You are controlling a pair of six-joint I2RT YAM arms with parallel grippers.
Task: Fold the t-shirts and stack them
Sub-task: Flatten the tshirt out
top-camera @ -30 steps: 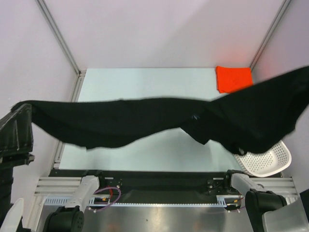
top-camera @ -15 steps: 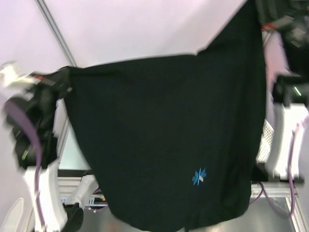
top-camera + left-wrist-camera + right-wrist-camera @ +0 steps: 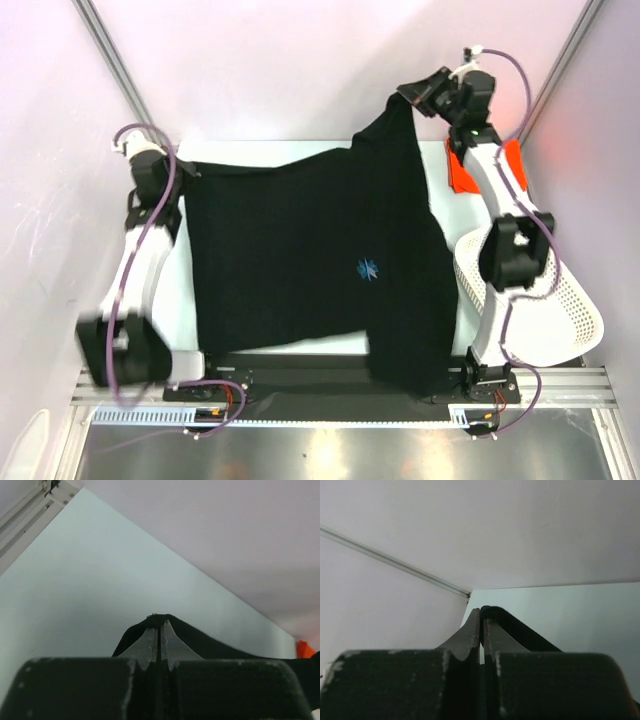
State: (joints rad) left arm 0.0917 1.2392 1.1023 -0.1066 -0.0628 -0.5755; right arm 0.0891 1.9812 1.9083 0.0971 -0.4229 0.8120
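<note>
Black t-shirt (image 3: 290, 250) lower now, limp.

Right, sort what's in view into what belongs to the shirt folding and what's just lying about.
Belongs to the job:
black t-shirt, pinched by the left hand and the right hand
orange-red t-shirt, in the far right corner

Just lying about:
white mesh basket, near right

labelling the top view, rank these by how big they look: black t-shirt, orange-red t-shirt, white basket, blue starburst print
1. black t-shirt, largest by far, though partly lifted toward the camera
2. white mesh basket
3. orange-red t-shirt, partly hidden by the right arm
4. starburst print, smallest
</note>
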